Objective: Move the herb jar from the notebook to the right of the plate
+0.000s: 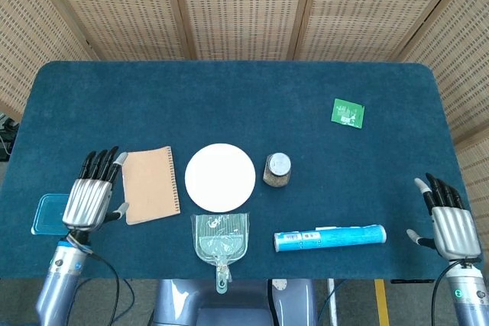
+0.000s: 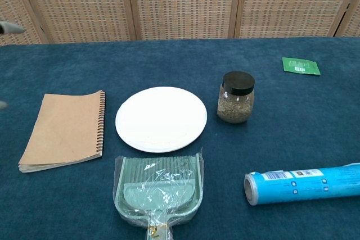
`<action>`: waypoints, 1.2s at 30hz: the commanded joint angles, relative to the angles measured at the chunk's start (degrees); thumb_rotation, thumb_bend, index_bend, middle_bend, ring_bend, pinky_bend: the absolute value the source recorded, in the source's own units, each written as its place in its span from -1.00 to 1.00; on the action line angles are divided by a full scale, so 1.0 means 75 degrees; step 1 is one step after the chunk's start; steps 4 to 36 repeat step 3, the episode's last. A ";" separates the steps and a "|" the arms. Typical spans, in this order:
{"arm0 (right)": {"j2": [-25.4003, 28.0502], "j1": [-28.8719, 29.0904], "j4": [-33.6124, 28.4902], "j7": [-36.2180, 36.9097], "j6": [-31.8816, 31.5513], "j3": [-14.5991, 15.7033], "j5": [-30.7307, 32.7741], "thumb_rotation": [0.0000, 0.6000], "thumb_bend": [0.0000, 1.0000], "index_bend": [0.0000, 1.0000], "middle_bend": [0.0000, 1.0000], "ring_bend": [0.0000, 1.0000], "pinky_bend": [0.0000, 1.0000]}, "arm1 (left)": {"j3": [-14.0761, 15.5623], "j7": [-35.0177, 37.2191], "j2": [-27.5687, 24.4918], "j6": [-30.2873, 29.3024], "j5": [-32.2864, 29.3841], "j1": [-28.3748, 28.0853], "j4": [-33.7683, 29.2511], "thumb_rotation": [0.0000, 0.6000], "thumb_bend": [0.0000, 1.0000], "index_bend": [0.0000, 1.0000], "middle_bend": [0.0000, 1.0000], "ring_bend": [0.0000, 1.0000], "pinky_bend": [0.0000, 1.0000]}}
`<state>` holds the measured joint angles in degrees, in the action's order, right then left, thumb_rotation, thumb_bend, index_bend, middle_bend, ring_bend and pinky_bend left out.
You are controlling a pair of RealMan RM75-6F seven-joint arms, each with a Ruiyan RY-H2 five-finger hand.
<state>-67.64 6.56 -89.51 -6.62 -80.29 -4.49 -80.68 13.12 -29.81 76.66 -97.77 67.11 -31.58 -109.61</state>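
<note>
Head view high, looking down, chest view low, close, both sharing plate (image 1: 220, 177)

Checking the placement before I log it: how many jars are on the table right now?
1. The herb jar stands upright, lid on, just right of the plate, apart from it. Neither the left hand nor the right hand touches it. No other jar shows.

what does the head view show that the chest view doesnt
Only the head view shows the whole left robot hand and right robot hand, both open at the table's near corners, and the blue lidded container.

Only the chest view shows the herb jar from the side: black lid, dried herbs inside.

Both show the notebook, plate, dustpan, blue tube and green packet.
</note>
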 commanded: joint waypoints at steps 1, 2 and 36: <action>-0.0064 -0.0002 0.0045 -0.0047 -0.0057 0.0027 -0.0095 1.00 -0.94 -0.82 -1.00 -1.00 -0.83 | 0.0397 0.0377 -0.0117 -0.0239 0.0333 0.0708 0.0224 0.94 -0.56 -1.00 -1.00 -1.00 -1.00; -0.0077 0.0000 0.0053 -0.0061 -0.0061 0.0031 -0.0107 1.00 -0.94 -0.82 -1.00 -1.00 -0.83 | 0.0425 0.0440 -0.0114 -0.0249 0.0356 0.0812 0.0278 0.94 -0.56 -1.00 -1.00 -1.00 -1.00; -0.0092 0.0002 0.0057 -0.0080 -0.0064 0.0039 -0.0121 1.00 -0.94 -0.82 -1.00 -1.00 -0.83 | 0.0470 0.0515 -0.0110 -0.0253 0.0394 0.0958 0.0374 0.96 -0.56 -1.00 -1.00 -1.00 -1.00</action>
